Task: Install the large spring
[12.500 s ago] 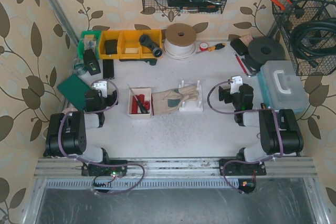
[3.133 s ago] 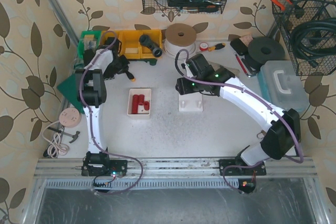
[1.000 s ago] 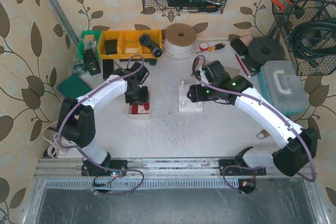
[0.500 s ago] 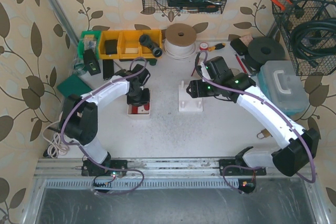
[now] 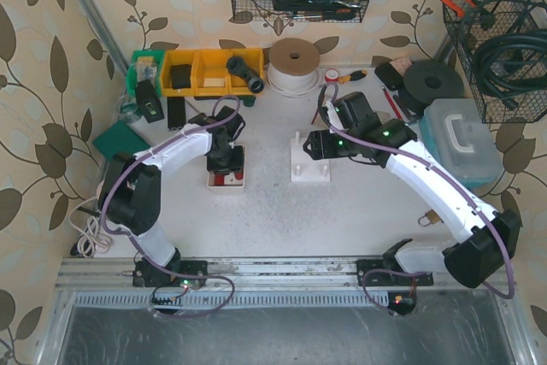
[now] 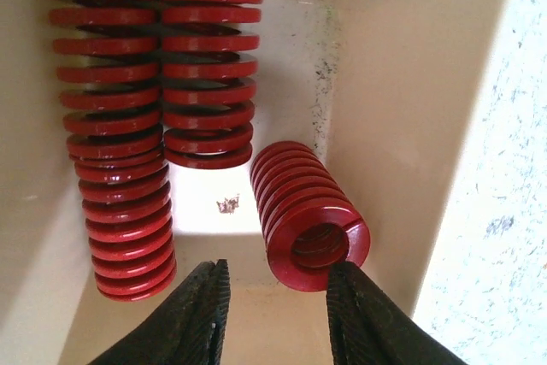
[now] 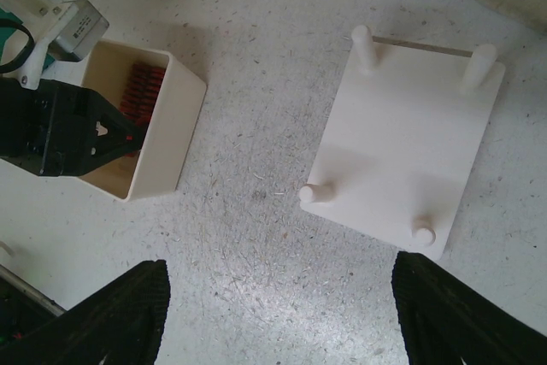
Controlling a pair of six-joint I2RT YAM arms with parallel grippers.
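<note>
Spring (image 6: 313, 211) leans in bin (image 6: 380, 83), axis pointing at left pincer (image 6: 278, 269), offset toward one finger; jaws narrowly parted, grip uncertain.

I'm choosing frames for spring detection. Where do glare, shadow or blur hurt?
Left wrist: a blown-out patch on the tray floor between the red springs; the dark left fingers are soft. Right wrist: right fingers blurred, white peg plate bright but readable, tray interior shadowed. Top external: even light, springs tiny.

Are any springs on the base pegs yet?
No, in the right wrist view all four pegs on the white base stand bare.
</note>
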